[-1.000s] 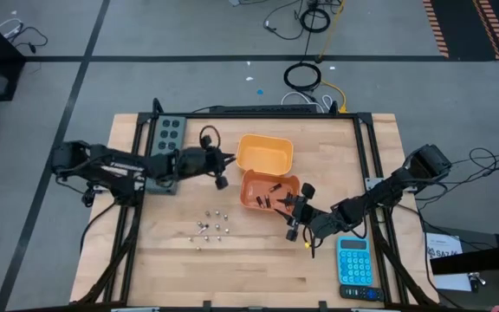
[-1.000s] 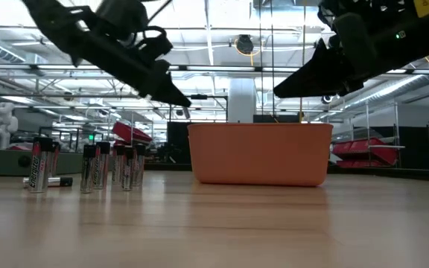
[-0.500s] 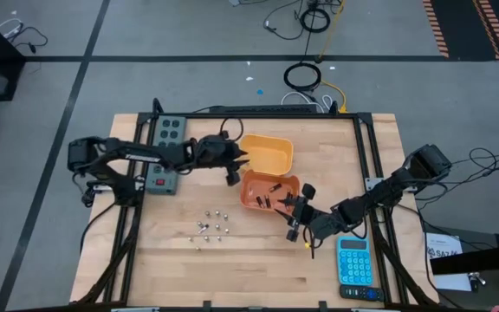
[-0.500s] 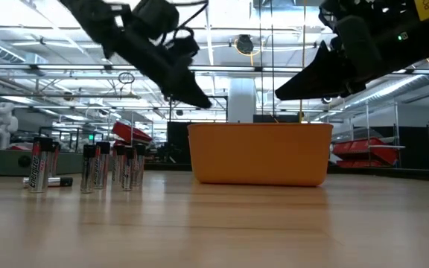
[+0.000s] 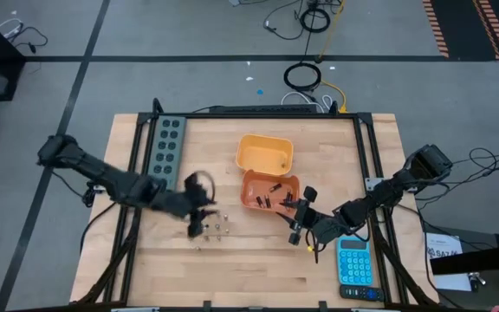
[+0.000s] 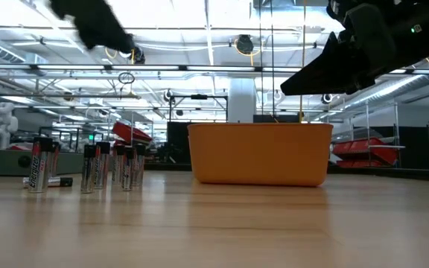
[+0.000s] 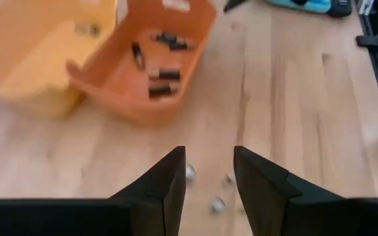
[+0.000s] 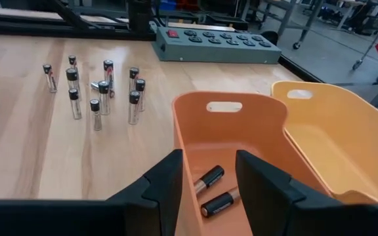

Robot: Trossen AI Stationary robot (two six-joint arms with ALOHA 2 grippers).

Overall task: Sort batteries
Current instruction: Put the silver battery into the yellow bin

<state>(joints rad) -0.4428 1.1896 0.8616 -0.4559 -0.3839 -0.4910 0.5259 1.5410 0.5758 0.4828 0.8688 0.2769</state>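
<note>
Several light batteries (image 5: 217, 227) stand upright on the wooden table (image 5: 258, 269), left of the bins; one lies on its side (image 6: 58, 181). My left gripper (image 7: 210, 172) hovers part open high above this cluster, nothing between its fingers. A few dark batteries (image 7: 163, 73) lie in the darker orange bin (image 5: 269, 192). The lighter orange bin (image 5: 264, 153) stands behind it. My right gripper (image 8: 209, 172) waits open and empty at the darker bin's near right corner, pointing over it.
A grey power strip (image 5: 166, 146) lies at the far left of the table. A blue calculator (image 5: 354, 261) lies near the right front corner. Bare wood stretches along the near edge.
My left gripper first moved to the lighter bin's left rim, then swung back toward the table's near left and now hangs over the standing batteries. One battery has gone into the lighter bin; the other batteries and both bins have stayed where they were.
</note>
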